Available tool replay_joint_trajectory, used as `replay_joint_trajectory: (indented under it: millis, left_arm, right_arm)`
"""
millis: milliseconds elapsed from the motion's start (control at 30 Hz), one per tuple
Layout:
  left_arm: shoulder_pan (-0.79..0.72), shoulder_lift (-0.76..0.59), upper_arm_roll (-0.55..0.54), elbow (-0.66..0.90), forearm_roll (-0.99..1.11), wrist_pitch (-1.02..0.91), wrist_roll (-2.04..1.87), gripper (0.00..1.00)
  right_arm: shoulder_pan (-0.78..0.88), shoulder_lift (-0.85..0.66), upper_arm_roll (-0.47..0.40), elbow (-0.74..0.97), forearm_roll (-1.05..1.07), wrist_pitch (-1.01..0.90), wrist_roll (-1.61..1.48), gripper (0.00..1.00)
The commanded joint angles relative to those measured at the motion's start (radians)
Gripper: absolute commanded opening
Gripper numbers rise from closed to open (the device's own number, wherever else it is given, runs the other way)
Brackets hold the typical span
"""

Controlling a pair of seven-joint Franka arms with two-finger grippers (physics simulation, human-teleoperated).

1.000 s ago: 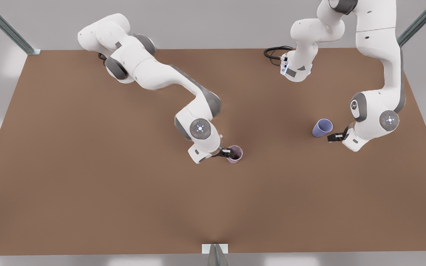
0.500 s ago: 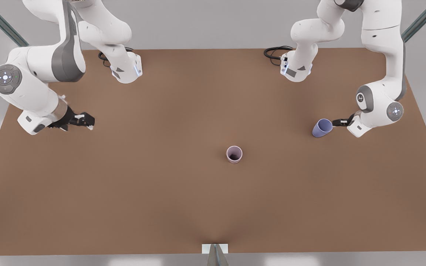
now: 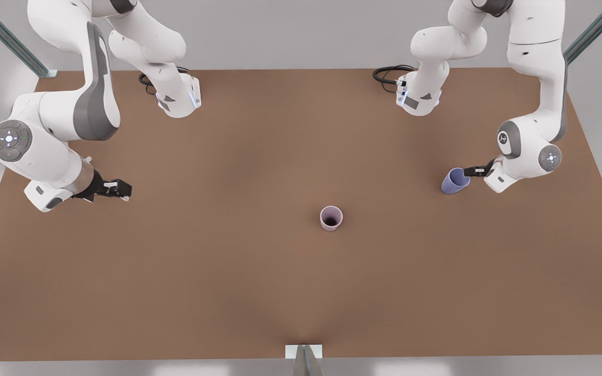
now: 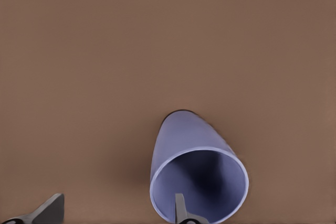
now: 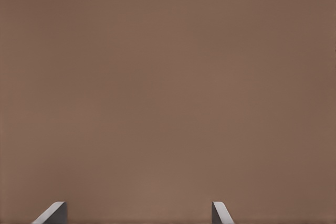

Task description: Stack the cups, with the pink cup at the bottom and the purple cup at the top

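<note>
Our left end effector (image 3: 469, 170), spread, straddles the purple cup's (image 3: 455, 180) rim; closing off-centre could tip it. Right end effector (image 3: 122, 188) waits, spread.

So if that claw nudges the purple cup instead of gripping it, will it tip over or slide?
The purple cup narrows toward its base, so a push near its rim would probably tip it rather than slide it. Once down it would likely roll in a curve. Its smooth wall looks stiff but possibly slippery. The left gripper straddles the rim, one finger inside; the right gripper waits apart.
</note>
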Motion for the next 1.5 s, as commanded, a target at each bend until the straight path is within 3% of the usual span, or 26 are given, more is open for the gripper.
replay_joint_trajectory:
  millis: [0,333,367,400,433,467,533,1067,1233,1333,1467]
  left_arm:
    - [0.002,0.000,0.000,0.000,-0.004,0.005,0.000,1.00]
    - [-0.002,0.048,-0.005,-0.001,-0.056,0.068,0.000,1.00]
    - [-0.002,0.053,-0.005,-0.001,-0.057,0.084,0.000,0.91]
    - [-0.002,0.054,-0.005,-0.001,-0.057,0.087,0.000,0.59]
    - [-0.002,0.053,-0.005,-0.001,-0.057,0.085,-0.002,0.39]
    - [-0.002,0.053,-0.005,-0.001,-0.059,0.085,-0.003,0.29]
    - [-0.002,0.053,-0.006,-0.003,-0.108,0.085,-0.003,0.21]
    - [-0.007,0.066,-0.024,-0.008,-0.139,0.073,-0.003,0.21]
    - [-0.033,0.000,-0.031,0.003,-0.137,0.039,-0.003,0.21]
    - [-0.176,-0.064,-0.058,0.133,-0.137,-0.062,-0.126,0.21]
    - [-0.298,-0.003,-0.187,0.365,-0.137,-0.183,-0.466,0.21]
  right_arm:
    - [0.001,0.000,0.000,-0.001,0.000,0.000,0.000,1.00]
    - [0.021,0.001,0.000,0.010,-0.005,0.014,-0.003,1.00]
    - [0.022,0.000,0.003,0.010,-0.021,0.012,-0.002,1.00]
    - [0.022,0.001,0.002,0.010,-0.021,0.014,-0.002,1.00]
    - [0.021,0.001,0.002,0.010,-0.020,0.014,-0.002,1.00]
    - [0.018,0.003,0.000,0.010,-0.018,0.014,-0.002,1.00]
    - [0.018,0.003,0.000,0.010,-0.015,0.015,0.000,1.00]
    - [0.013,0.015,-0.003,0.016,-0.011,0.029,-0.002,1.00]
    - [0.019,0.015,-0.003,0.018,-0.011,0.029,0.000,1.00]
    - [0.019,0.015,-0.003,0.018,-0.011,0.029,0.000,1.00]
    - [0.019,0.015,-0.003,0.019,-0.011,0.031,-0.002,1.00]
